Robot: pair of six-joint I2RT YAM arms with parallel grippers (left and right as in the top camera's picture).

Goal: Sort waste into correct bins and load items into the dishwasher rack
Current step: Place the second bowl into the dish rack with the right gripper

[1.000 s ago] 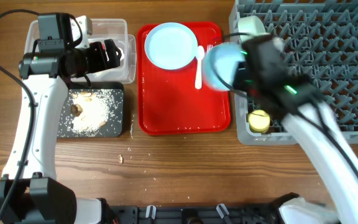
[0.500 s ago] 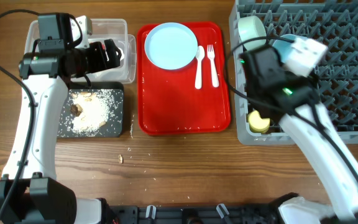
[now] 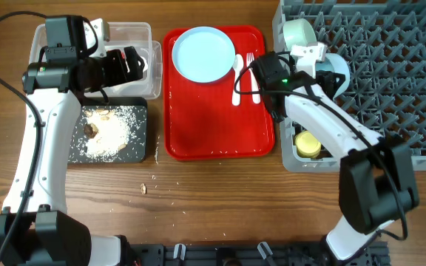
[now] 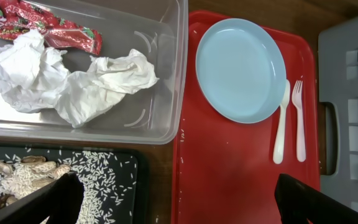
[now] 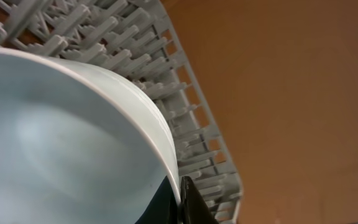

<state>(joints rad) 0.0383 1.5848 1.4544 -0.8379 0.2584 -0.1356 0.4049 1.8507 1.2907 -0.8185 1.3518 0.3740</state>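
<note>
Since half a second ago your right arm has folded back, and the light-blue bowl (image 3: 336, 68) is now over the far left part of the dishwasher rack (image 3: 405, 81), just right of the second bowl (image 3: 299, 33). The right end effector (image 5: 180, 202) is pinched closed on its rim. Your left end effector (image 4: 179, 200) is wide apart and empty, over the clear tub (image 4: 166, 74).

Robot lab bench, wooden table (image 3: 220, 199), staged dishwasher rack (image 3: 405, 89), red tray (image 3: 213, 118), clear tub (image 3: 128, 33)
</note>
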